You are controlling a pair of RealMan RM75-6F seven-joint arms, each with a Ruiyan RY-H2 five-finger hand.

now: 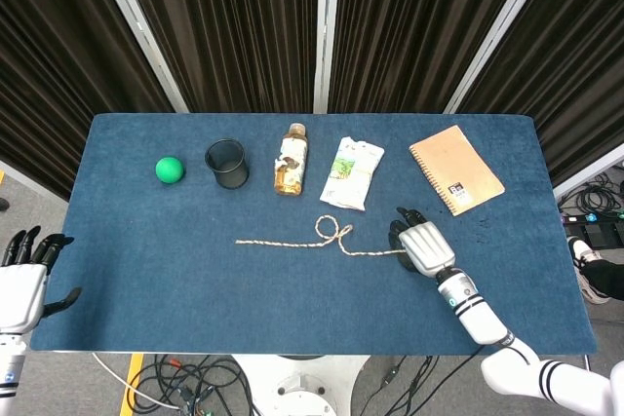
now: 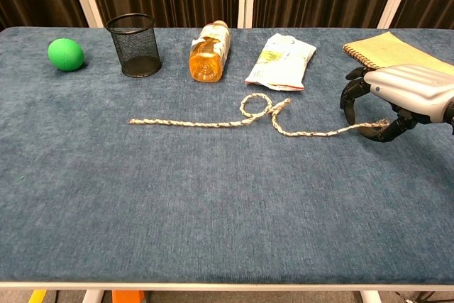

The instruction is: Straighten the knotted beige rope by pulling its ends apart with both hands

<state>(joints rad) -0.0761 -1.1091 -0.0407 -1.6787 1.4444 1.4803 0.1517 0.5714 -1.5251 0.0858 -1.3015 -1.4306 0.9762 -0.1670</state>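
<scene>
The beige rope (image 1: 283,242) (image 2: 198,123) lies across the middle of the blue table (image 1: 175,289), with a loose looped knot (image 1: 332,232) (image 2: 257,108) right of its centre. My right hand (image 1: 421,244) (image 2: 401,86) arches over the rope's right end (image 2: 374,126), fingers curved down on the far side and thumb beside the end. Nothing is pinched between them. My left hand (image 1: 21,284) hangs off the table's left front corner, fingers spread and holding nothing. It shows only in the head view, far from the rope's left end (image 1: 240,241).
Along the back stand a green ball (image 1: 170,170), a black mesh cup (image 1: 226,163), a lying bottle (image 1: 291,159), a snack packet (image 1: 353,172) and a spiral notebook (image 1: 455,169). The packet lies just behind the knot, and the notebook just behind my right hand.
</scene>
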